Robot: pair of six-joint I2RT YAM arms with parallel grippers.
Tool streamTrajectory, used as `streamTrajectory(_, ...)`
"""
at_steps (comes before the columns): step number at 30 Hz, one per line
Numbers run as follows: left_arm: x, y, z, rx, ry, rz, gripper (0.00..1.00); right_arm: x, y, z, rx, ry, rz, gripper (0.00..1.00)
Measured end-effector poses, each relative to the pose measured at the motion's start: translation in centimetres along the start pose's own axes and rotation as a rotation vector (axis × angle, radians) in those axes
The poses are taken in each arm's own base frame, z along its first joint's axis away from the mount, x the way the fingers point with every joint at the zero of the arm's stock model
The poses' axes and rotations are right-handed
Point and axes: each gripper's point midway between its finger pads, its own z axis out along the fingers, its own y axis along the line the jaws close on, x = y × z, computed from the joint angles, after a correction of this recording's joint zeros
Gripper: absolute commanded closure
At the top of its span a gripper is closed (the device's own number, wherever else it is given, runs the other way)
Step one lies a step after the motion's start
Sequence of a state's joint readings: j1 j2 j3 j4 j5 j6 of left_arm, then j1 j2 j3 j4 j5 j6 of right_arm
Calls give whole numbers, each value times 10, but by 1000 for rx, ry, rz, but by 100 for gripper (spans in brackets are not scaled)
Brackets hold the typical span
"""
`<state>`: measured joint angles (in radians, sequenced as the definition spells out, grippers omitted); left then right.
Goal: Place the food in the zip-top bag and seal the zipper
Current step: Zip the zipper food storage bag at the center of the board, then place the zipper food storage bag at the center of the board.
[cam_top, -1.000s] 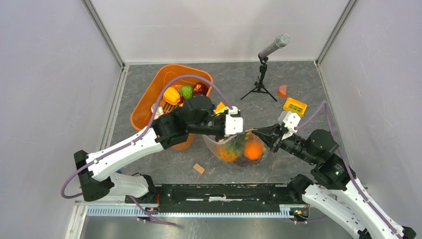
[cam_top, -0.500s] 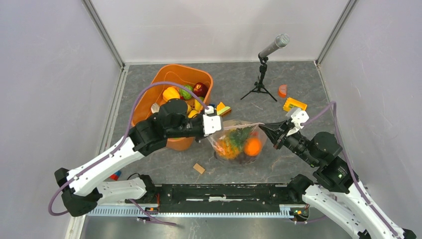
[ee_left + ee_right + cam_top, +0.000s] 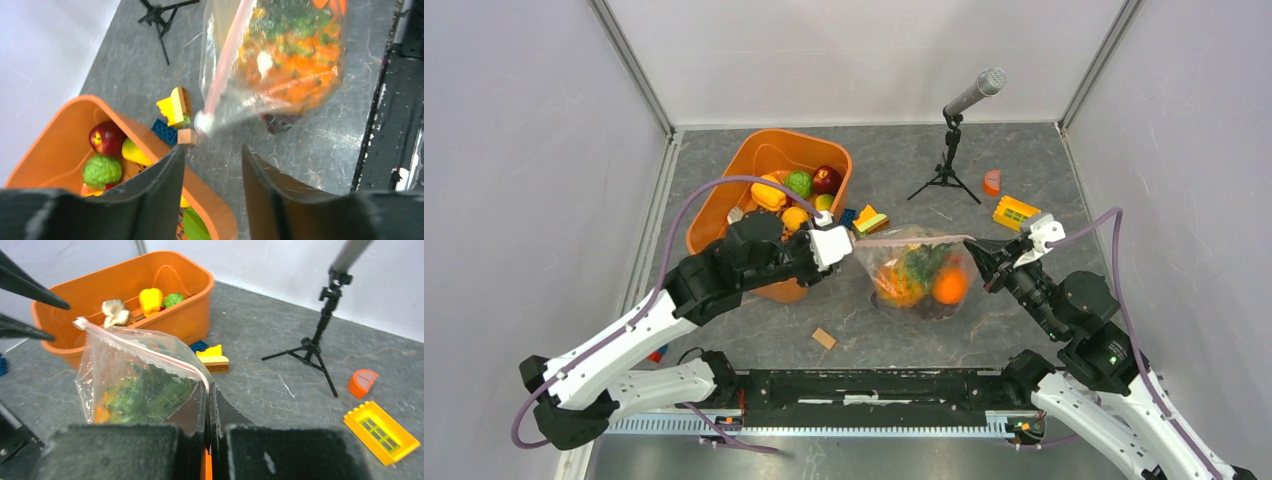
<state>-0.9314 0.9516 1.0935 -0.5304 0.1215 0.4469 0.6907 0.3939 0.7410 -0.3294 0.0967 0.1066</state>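
Right gripper [image 3: 207, 390] is clamped on zip-top bag [image 3: 874, 262] corner | left gripper [image 3: 212, 150] is held apart beside zipper [image 3: 223, 65] slider [image 3: 202, 122], nothing gripped | food [image 3: 946, 287] is seen packed inside bag

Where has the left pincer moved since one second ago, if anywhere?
Yes. The left pincer moved left, away from the microphone stand, toward the orange tub.
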Motion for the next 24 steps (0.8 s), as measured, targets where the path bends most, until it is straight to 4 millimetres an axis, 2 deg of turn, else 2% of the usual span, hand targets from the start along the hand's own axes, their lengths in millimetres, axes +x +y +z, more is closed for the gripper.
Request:
streamTrajectory(2, 7, 6, -4, -45, 22, -19, 11, 3, -8, 1, 43, 5, 0, 100)
streamTrajectory(3, 10, 11, -6, -77, 29, -33, 2, 5, -12, 1, 65, 10, 0, 100)
streamTrajectory(4, 11, 16, -9, -105, 31, -46, 0, 6, -15, 2, 82, 14, -1, 100)
streamTrajectory(9, 4, 34, -18, -226, -8, -104, 0, 6, -33, 15, 182, 56, -42, 100)
streamTrajectory(14, -10, 48, -28, -310, -74, -162, 0, -19, -43, 41, 236, 95, -140, 100)
streamTrajectory(18, -14, 59, -36, -378, -103, -226, 0, -31, -43, 55, 229, 86, -195, 100)
streamTrajectory(21, -12, 66, -39, -425, -109, -271, 0, -18, -27, 56, 130, 75, -196, 99)
streamTrajectory(22, -9, 69, -40, -442, -106, -287, 0, -5, -15, 55, 57, 80, -190, 92)
streamTrajectory(24, -3, 72, -42, -464, -97, -311, 0, 28, 8, 51, -80, 121, -160, 64)
